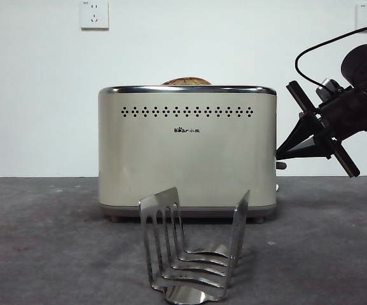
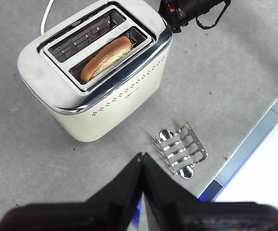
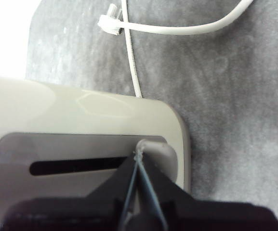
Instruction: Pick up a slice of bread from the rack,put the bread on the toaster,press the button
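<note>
Pressing the button (image 1: 281, 165) was the step in hand, as I read it: the slice of bread (image 2: 106, 58) already sat in the toaster (image 1: 187, 152), in the slot nearer the vent-hole face, domed crust just showing above the chrome rim in the front view. The rack (image 1: 193, 254) stood bare in front of the toaster, a bit apart from it.

Button was on the toaster's side edge, low-ish, by the slot panel. Right gripper (image 1: 278, 154) was at that side w/ jaws pinched together to a point; in the right wrist view the tip (image 3: 139, 155) sat at the knob end of the lever track, seemingly touching, tho contact can't be confirmed. It held nothing.

Next move prob. calls for a straight push down along the track w/o the closed tip slipping off the small knob; toaster could shift if the push went sideways.

Left gripper (image 2: 142, 156) hung above the table near the rack, away from the toaster, jaws closed, nothing between them, idle.
</note>
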